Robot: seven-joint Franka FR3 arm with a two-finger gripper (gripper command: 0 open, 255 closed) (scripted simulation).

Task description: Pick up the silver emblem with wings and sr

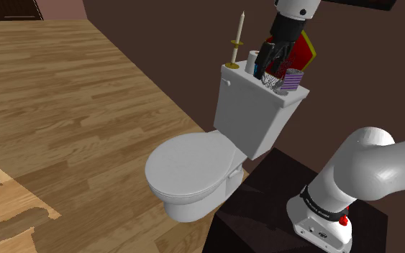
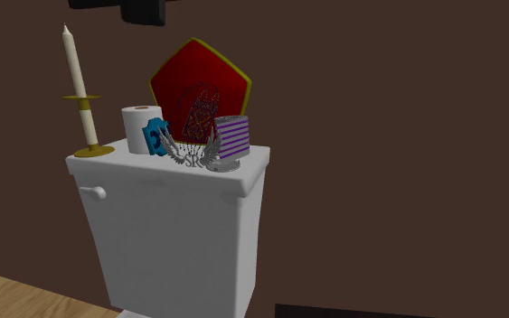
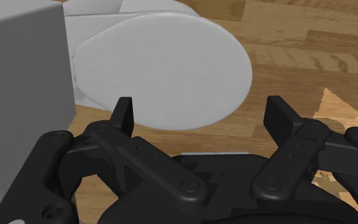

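Black gripper [image 3: 202, 108] fingers stand apart closest to the wrist camera, with nothing between them; past them lie the closed toilet lid [image 3: 171, 63] and the plank floor [image 1: 85, 108]. In the shoulder view the hand hangs over the things on the cistern.

Along the white cistern lid [image 2: 243, 178], from the second exterior view's left, stand one cream candle [image 2: 73, 68] in a brass holder, one toilet roll [image 2: 140, 126], one small blue piece [image 2: 157, 137], one silver winged emblem [image 2: 192, 155] and one purple-striped cup [image 2: 230, 140]. One red pentagonal shield [image 2: 198, 90] with a yellow rim leans on the dark brown wall [image 2: 379, 90] behind them.

The emblem sits at the lid's front edge, between the blue piece and the cup. It faces that camera, its letters SR low in the middle and its wings fanned upward and outward. Its long axis runs wingtip to wingtip along the cistern.
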